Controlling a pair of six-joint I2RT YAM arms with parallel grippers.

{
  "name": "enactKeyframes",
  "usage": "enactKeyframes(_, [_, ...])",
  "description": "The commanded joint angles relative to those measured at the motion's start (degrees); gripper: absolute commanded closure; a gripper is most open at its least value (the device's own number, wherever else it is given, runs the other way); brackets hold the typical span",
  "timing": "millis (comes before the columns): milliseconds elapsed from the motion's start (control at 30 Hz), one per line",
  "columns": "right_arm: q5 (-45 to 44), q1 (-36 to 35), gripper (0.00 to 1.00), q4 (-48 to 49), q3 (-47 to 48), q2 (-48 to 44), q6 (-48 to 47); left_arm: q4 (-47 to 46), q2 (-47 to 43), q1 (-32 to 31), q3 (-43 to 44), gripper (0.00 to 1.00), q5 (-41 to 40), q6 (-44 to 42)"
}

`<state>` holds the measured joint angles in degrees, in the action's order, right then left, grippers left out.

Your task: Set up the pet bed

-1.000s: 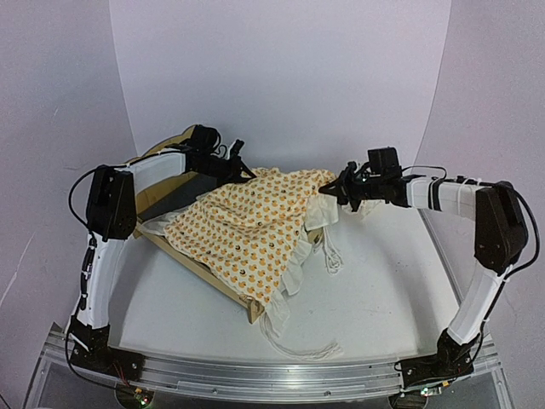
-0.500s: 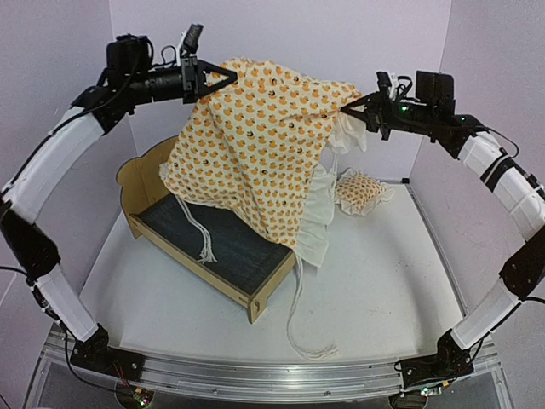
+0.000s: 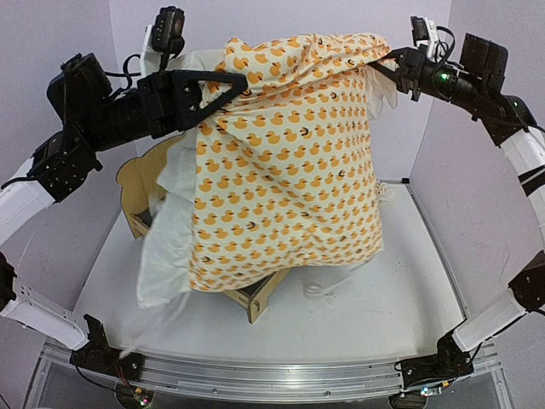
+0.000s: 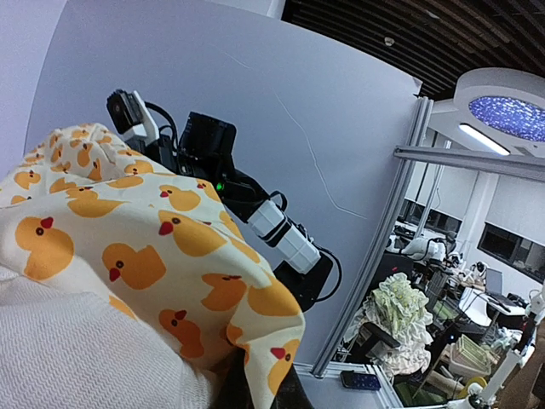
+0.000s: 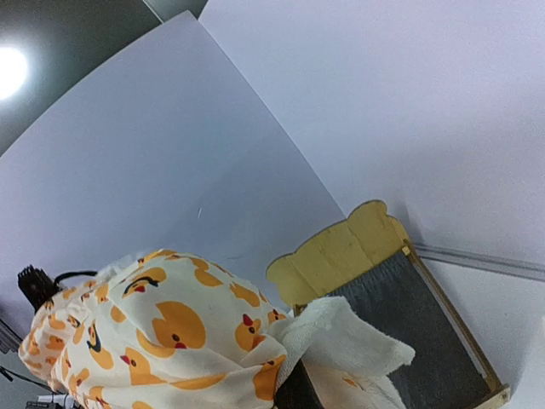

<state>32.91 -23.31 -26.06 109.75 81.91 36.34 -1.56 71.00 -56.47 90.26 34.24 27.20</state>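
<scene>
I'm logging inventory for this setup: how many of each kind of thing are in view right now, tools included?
Wooden bed frame: 1
Duck-print bedding: 1
Small duck-print pillow: 1
Tools: 2, the left tool and the right tool
Total: 5

Plywood pet bed (image 3: 134, 191), grey base, scalloped headboard, partly hidden

White table (image 3: 409, 273) w/ a small pillow at the back right and the pet bed (image 3: 255, 300) sitting on it, left of center, headboard back-left, footboard corner toward the front. Most of it's hidden behind the duck-print bedding (image 3: 289, 170). Some white fabric (image 3: 328, 285) on the tabletop just right of the footboard, idk what.
</scene>
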Motion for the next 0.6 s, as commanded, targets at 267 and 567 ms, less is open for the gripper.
enactKeyframes(267, [-6.45,0.90,1.00,10.24,30.10,39.98,-0.22,4.39,-2.10,-1.48,-13.70,1.00,-54.46,5.23])
enactKeyframes(567, [-13.72,-2.40,0.05,1.40,32.39,55.56,3.22,16.71,-0.18,12.69,-27.55,0.48,-67.00,15.11])
